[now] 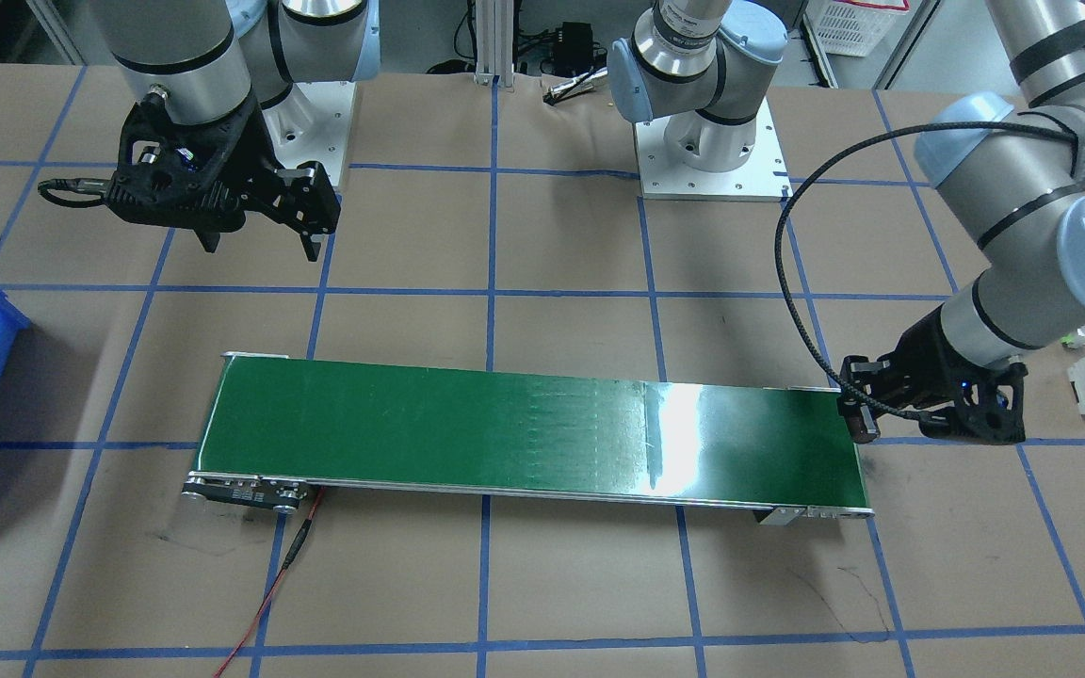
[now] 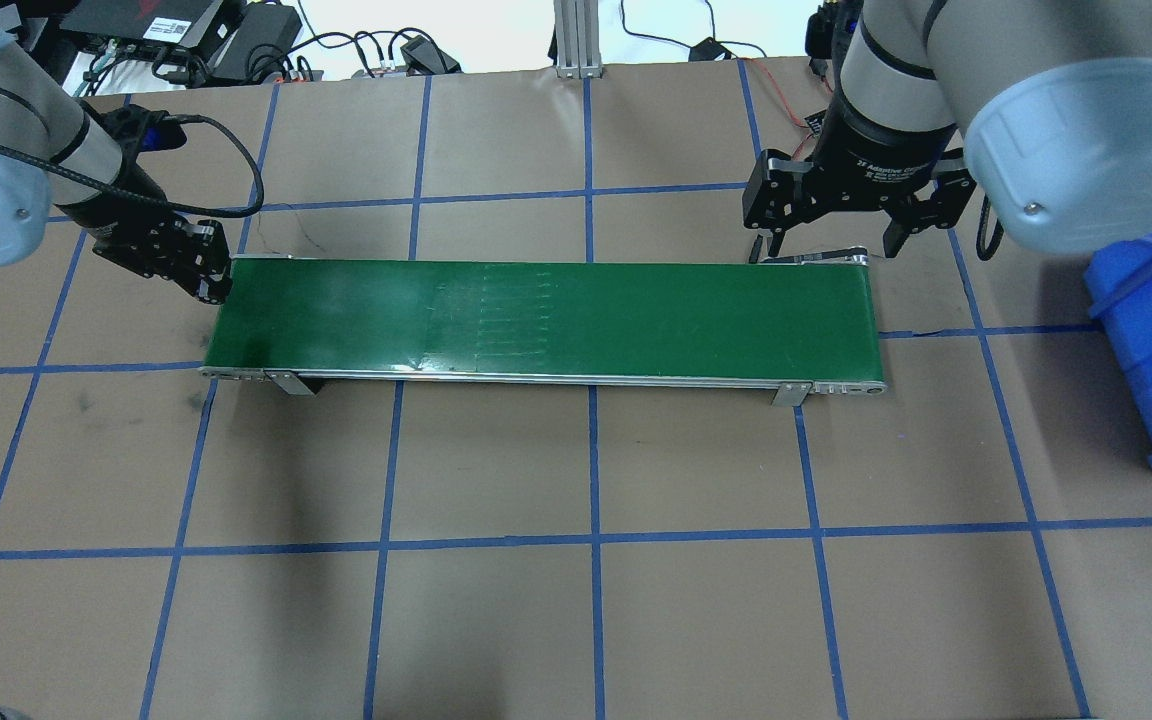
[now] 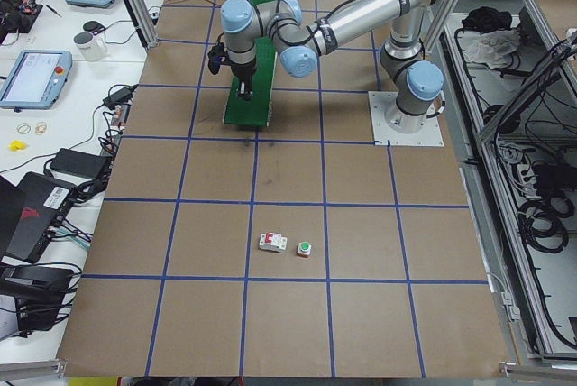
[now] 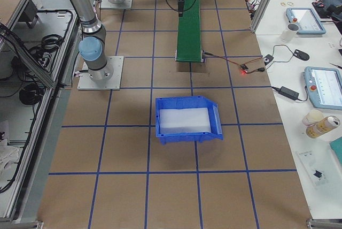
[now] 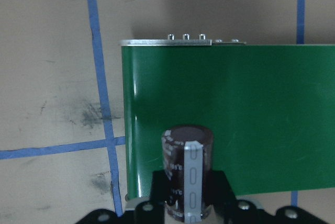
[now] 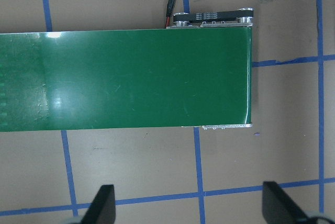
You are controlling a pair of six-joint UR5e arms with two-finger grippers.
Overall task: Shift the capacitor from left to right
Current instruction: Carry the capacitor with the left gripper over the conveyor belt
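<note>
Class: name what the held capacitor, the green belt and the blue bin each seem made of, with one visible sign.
Capacitor: probably a glossy dark plastic sleeve with a pale printed stripe; the inside is hidden.
Belt: smooth green rubber or plastic, shiny under glare.
Bin: moulded blue plastic, uniform colour.

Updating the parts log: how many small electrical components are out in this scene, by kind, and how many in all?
capacitor: 1
circuit breaker: 1
push button: 1
Total: 3
</note>
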